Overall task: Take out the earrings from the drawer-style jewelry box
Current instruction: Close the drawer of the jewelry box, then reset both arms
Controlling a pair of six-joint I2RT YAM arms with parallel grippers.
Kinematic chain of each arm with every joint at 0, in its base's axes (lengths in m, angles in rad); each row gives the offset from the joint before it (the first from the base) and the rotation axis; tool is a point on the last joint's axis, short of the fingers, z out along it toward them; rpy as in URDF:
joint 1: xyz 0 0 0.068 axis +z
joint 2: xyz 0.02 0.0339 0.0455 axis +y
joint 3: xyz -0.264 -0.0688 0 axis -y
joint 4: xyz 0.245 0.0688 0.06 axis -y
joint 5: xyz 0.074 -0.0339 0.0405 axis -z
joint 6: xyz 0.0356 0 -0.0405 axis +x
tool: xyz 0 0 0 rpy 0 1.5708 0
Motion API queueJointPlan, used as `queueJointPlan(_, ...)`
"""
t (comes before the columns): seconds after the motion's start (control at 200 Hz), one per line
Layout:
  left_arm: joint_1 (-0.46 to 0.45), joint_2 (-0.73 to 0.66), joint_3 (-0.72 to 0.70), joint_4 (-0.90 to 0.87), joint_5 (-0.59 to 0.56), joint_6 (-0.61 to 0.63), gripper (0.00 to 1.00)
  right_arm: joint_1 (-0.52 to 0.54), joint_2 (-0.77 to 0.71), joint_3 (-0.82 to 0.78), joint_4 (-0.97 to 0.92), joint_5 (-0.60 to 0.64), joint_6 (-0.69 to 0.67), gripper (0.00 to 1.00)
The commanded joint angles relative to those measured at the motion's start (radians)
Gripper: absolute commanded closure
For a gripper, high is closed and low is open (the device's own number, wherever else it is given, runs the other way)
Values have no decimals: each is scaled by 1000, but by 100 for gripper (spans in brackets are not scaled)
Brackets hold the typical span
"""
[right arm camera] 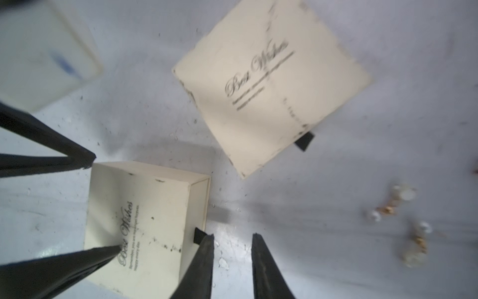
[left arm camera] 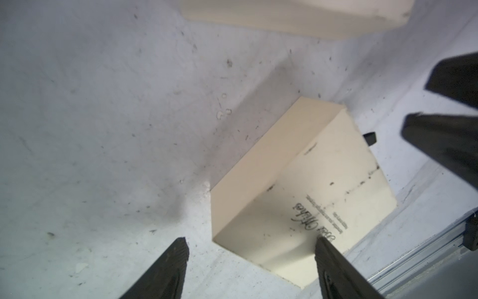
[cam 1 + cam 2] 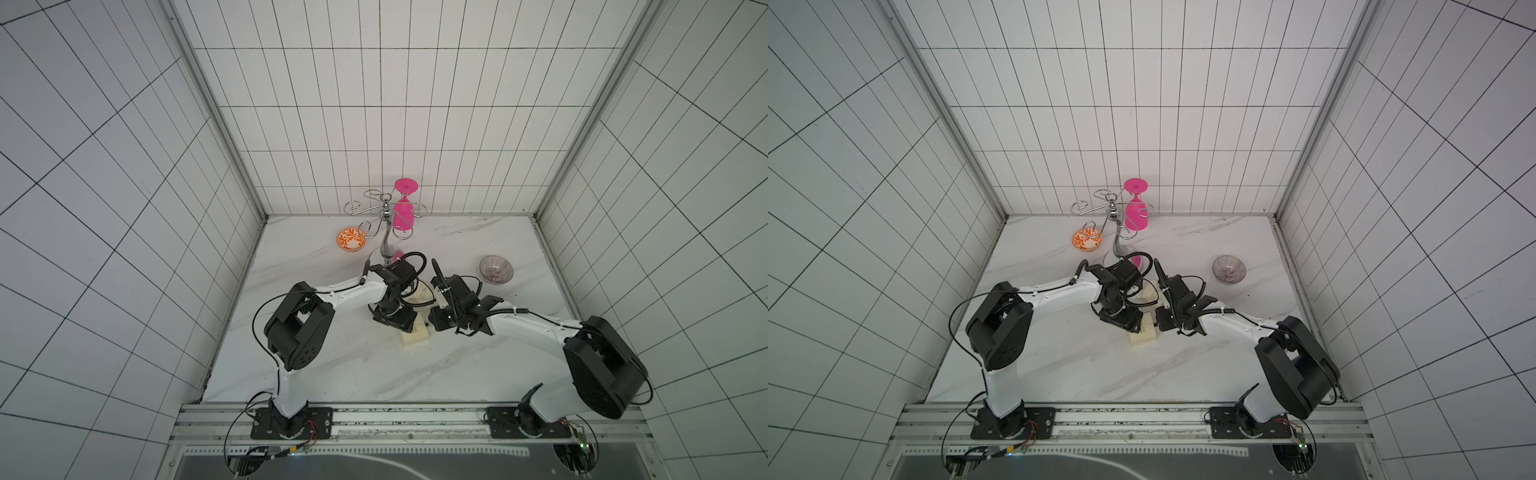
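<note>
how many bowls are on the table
2. The orange-and-white patterned bowl sits at the back of the white marble table, beside the chrome wire rack; the purplish ribbed glass bowl sits nearer the table's right edge. Another could be hidden under the robot arms.

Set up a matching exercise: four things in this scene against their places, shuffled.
1. orange patterned ceramic bowl
2. pink plastic goblet
3. purplish ribbed glass bowl
4. small pearl-and-gold earrings

A. loose on the white marble table, outside the cream cardboard boxes
B. upside down on the chrome wire rack
C. open side up near the table's right-arm edge
D. by the back wall, on the rack's left-arm side

Pairs: 1-D, 2-B, 3-C, 4-A
</note>
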Motion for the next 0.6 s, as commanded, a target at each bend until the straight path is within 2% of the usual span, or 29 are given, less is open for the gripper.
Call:
queueJointPlan(0.0, 1, 30, 43, 55, -56, -11, 22, -33, -71, -39, 13, 181, 90, 70)
queueJointPlan(0.095, -1, 35, 65, 82, -50, -26, 19, -81, -135, -64, 29, 251, 135, 70)
queueJointPlan(0.23, -2, 9, 86, 116, -56, -38, 4, -151, -224, -83, 44, 333, 152, 61)
queueJointPlan(0.355, -2, -123, 16, 204, -119, -48, 3, -201, -273, -84, 43, 413, 135, 48)
queueJointPlan(0.425, -3, -223, -52, 266, -164, -52, 3, -236, -290, -91, 44, 453, 136, 35)
queueJointPlan(0.46, -1, -275, -83, 297, -208, -57, 3, -256, -297, -96, 44, 475, 141, 30)
queueJointPlan(0.515, 0, -373, -146, 342, -322, -79, 3, -282, -308, -104, 49, 536, 153, 13)
queueJointPlan(0.595, 17, -539, -271, 438, -508, -125, 3, -302, -323, -129, 111, 650, 128, 10)
